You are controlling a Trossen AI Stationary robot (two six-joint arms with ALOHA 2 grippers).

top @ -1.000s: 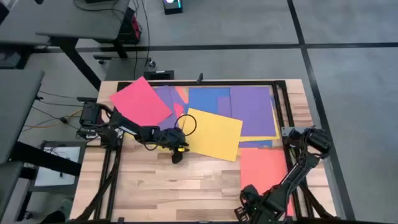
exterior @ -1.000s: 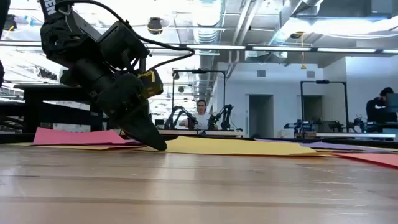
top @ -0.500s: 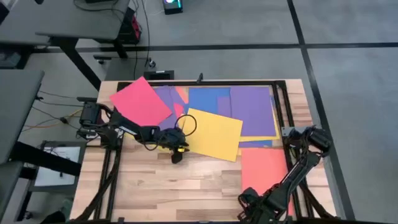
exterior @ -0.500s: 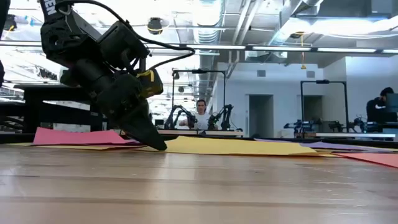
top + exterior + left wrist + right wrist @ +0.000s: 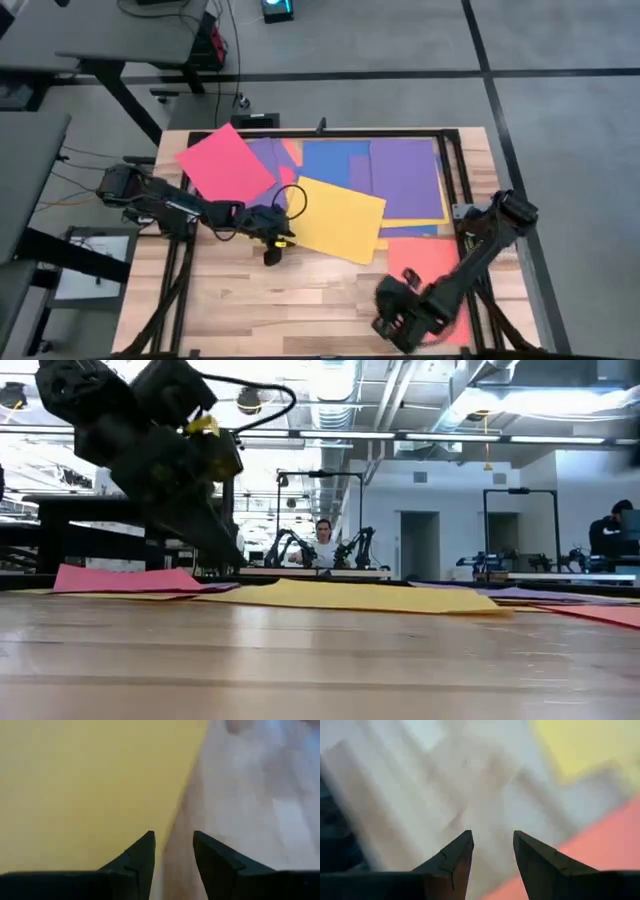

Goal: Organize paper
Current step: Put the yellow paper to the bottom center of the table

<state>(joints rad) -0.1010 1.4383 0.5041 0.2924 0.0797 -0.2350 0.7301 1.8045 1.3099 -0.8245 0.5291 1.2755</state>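
The paper lies loose over the table's far half. There is a yellow sheet [image 5: 340,220] [image 5: 370,595] on top, a pink-red sheet [image 5: 225,160] at the far left, and purple [image 5: 405,170] and blue [image 5: 330,160] sheets behind. A red-orange sheet [image 5: 425,260] [image 5: 600,855] lies at the near right. My left gripper [image 5: 272,248] [image 5: 174,840] is open at the yellow sheet's near left edge. My right gripper [image 5: 392,322] [image 5: 492,840] is open over bare wood beside the red-orange sheet's near left corner. My left gripper straddles the yellow sheet's near left edge [image 5: 172,815]. One finger [image 5: 142,852] is over the paper and the other over the wood. I cannot tell whether either finger touches the sheet.
Black frame rails [image 5: 450,170] run along the table's far and right sides. Bare wood [image 5: 260,310] fills the near left part. In the low view, people [image 5: 322,540] and other robot arms show in the room beyond the table.
My left gripper has risen and gone toward the table's left edge. The yellow sheet has slid a little toward the left and near edges. My right arm has swung, carrying its gripper a little toward the left edge, near the red-orange sheet's corner.
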